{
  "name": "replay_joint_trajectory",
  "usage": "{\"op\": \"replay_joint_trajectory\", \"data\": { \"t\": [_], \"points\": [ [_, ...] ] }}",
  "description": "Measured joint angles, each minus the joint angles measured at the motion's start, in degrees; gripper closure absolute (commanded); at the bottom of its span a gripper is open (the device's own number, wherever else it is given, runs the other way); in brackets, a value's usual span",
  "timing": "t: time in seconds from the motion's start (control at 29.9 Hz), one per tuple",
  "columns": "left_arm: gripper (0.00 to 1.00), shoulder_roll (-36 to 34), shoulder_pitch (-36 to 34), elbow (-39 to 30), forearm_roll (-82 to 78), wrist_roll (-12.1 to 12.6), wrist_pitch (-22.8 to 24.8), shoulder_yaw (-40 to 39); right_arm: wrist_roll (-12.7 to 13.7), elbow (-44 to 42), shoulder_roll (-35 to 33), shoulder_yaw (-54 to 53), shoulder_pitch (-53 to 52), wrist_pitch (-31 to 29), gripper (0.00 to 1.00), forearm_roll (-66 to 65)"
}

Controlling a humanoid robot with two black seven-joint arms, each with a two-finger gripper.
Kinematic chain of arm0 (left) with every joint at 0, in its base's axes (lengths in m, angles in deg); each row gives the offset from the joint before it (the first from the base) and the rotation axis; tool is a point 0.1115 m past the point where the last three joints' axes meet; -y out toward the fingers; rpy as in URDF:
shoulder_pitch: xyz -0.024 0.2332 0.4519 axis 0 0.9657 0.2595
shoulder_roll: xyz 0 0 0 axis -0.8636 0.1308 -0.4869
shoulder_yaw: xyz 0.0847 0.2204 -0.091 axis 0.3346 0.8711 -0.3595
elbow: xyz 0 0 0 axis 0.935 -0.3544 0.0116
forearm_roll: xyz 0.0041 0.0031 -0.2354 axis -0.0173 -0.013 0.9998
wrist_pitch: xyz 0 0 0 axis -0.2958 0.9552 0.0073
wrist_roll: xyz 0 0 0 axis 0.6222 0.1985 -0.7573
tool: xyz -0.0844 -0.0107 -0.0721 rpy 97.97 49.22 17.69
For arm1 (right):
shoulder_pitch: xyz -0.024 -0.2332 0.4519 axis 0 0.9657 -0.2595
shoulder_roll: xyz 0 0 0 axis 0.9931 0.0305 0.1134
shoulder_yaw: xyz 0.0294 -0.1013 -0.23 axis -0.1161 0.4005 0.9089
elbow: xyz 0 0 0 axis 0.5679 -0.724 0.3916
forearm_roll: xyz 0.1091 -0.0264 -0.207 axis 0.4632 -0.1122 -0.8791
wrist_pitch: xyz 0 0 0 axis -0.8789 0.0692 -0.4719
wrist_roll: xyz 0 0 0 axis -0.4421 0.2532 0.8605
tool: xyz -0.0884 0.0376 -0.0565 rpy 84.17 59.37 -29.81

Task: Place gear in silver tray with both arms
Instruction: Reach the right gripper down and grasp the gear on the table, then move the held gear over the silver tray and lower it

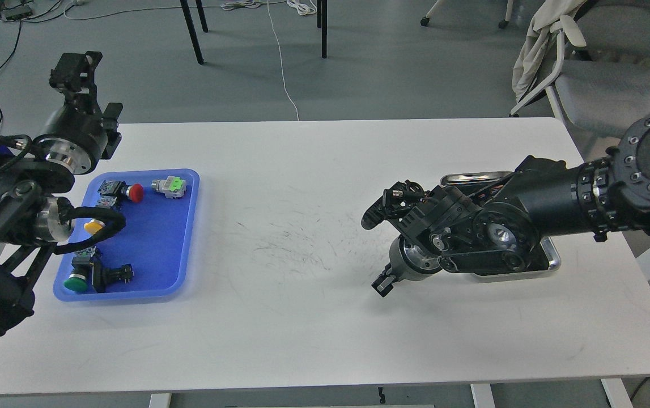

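Presently: my right claw [380, 249] closed, empty; left claw [78, 71] unreadable. Risk: right arm hides silver tray [551, 262], inviting rim collision.

A grey floor [387, 73] fills the upper frame, crossed by a white cable [282, 68]; black table legs [191, 31] stand upper left, a grey chair [608, 73] upper right.

Even, bright light (soft shadows)
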Motion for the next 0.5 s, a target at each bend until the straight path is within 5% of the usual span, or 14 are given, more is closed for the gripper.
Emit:
{"op": "replay_joint_trajectory", "data": {
  "t": [0.2, 0.5],
  "points": [
    [0.02, -0.16, -0.16, 0.00, 0.00, 0.01, 0.00, 0.00, -0.21, 0.07, -5.30, -6.71, -4.05, -0.32, 0.98, 1.05],
    [0.02, -0.26, -0.58, 0.26, 0.00, 0.01, 0.00, 0.17, -0.61, -1.31, -25.46, -21.18, -8.07, -5.71, 0.96, 0.60]
  ]
}}
